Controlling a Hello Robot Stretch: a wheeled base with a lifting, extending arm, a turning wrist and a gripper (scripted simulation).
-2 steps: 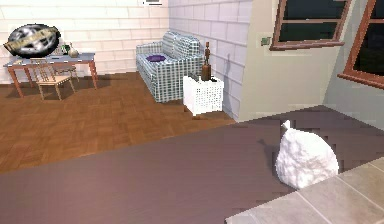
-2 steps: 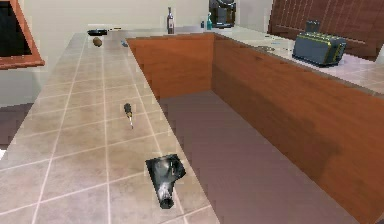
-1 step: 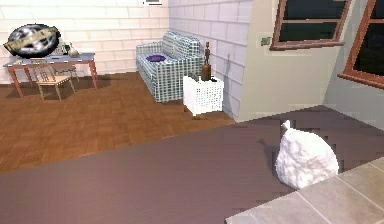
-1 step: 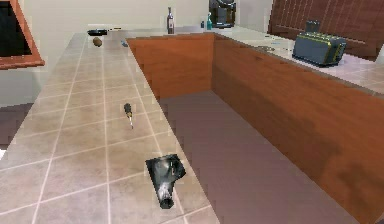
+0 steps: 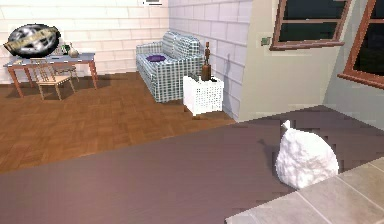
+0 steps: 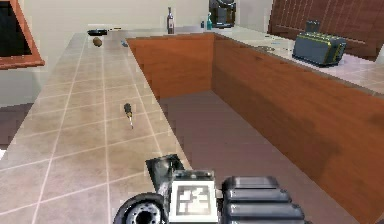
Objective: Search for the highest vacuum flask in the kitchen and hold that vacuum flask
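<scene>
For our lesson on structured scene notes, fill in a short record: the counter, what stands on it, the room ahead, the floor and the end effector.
counter: tiled counter, wooden fronts
on it: small dark utensil; dark bottle-shaped thing at far end; toaster
room ahead: checked sofa, white side table, table with chair
floor: white bag on dark floor
end effector: at the arm side view's bottom edge; cannot tell whether it holds anything

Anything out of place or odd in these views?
A white bag sits alone on the dark floor, away from any wall. A small utensil lies loose on the tiled counter. Nothing looks spilled or broken.
</scene>
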